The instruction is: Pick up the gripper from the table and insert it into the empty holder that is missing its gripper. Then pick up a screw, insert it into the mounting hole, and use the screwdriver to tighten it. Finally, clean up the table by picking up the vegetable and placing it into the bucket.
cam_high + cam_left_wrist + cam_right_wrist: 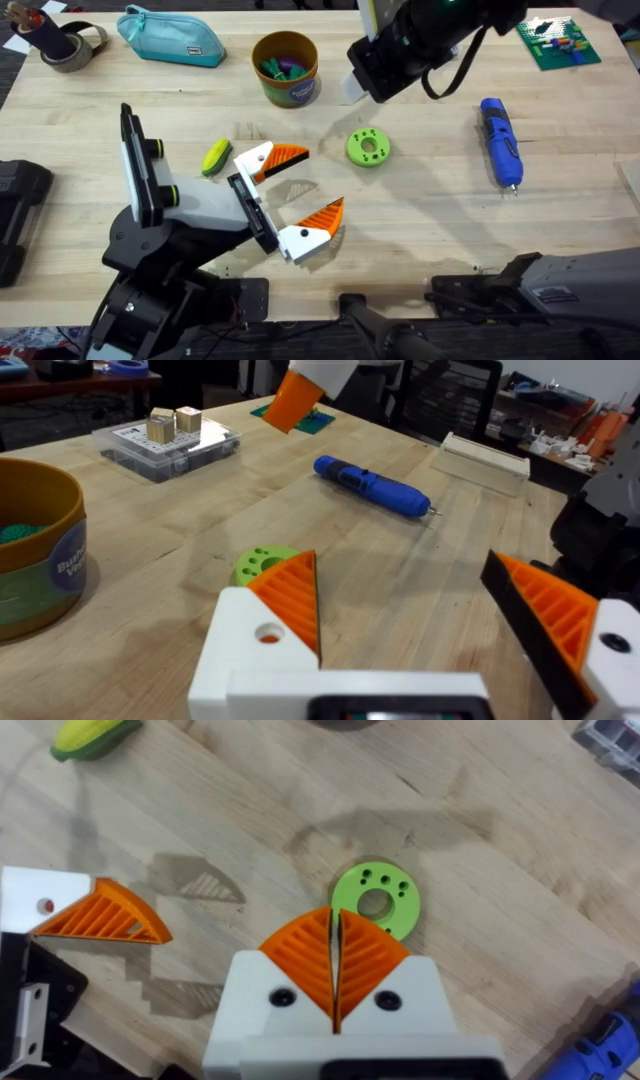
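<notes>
Because the green disc lies flat on the desk (pixel 420 225), between the bucket (pixel 285 68) and the blue screwdriver (pixel 500 141), I hold my right gripper (pixel 335 960) pinched shut above it while my left gripper (pixel 300 192) waits wide open nearby.

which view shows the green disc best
The overhead view: the disc lies whole and unblocked on the table, centre hole plain. In the right wrist view the disc is near but the shut right gripper covers its near edge. In the left wrist view the disc is half hidden behind a left finger.
</notes>
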You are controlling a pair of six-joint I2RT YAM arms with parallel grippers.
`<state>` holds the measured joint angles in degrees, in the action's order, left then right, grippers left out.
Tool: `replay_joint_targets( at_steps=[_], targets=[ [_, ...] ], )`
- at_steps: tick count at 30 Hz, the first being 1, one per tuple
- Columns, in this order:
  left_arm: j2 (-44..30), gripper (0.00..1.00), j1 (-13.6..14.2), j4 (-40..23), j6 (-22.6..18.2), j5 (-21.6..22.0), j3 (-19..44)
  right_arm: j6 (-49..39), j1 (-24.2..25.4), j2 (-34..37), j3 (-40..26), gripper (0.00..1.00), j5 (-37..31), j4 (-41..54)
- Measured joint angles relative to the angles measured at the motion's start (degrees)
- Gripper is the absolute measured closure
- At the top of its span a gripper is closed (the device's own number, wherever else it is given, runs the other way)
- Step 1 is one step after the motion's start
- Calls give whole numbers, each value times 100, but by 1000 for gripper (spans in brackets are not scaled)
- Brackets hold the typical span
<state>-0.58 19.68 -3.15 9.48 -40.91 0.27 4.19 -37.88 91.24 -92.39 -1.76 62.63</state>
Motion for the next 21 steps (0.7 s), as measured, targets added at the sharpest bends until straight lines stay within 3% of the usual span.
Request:
replay_joint_targets(
  at_steps=[21],
  targets=[
    [0,6,0,-5,2,1,2,1,25,0,-1,996,222,575]
  ],
)
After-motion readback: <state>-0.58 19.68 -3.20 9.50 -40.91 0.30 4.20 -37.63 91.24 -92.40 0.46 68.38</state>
